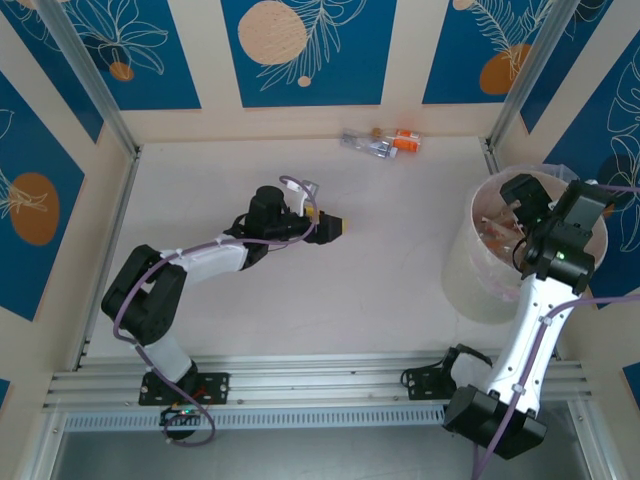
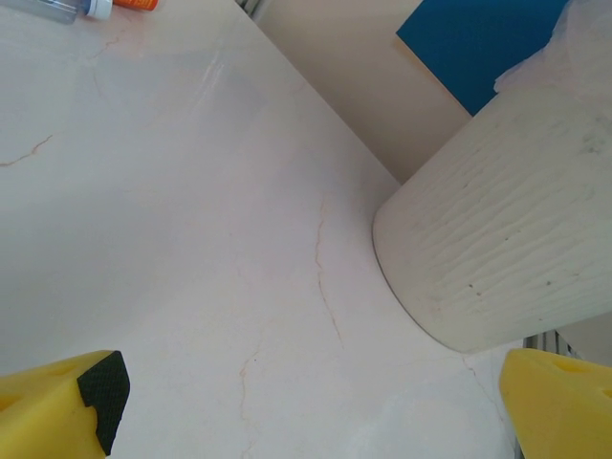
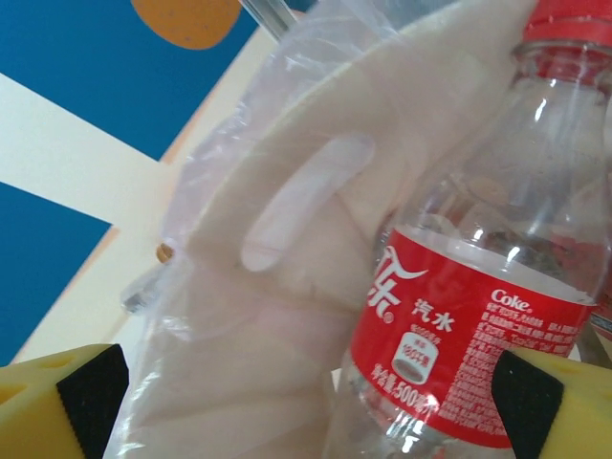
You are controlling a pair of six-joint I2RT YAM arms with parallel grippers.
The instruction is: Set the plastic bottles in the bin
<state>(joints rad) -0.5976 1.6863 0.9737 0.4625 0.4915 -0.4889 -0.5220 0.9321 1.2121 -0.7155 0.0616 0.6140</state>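
I found both jaws apart: left gripper [image 1: 335, 228] over veined table [image 1: 380, 290], right gripper [image 3: 306, 402] in bin [image 1: 470, 285] at three o'clock, Coke bottle [image 3: 459, 335] crowding it; bottles [image 1: 380, 143] at twelve.

Tabletop [image 1: 300, 300]: pale, faintly veined. Plastic bottles [image 1: 380, 143] lie together by far edge, right of centre. Bin [image 1: 475, 285] stands at right edge.

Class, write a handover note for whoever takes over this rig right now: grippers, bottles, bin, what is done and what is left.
Left gripper: open, empty, over the middle of the table.
Right gripper: open over the bin, with a red-label bottle loose between its fingers.
Done: other bottles lie in the bin.
Left: far-edge bottles, seemingly two, on the table by the back wall.
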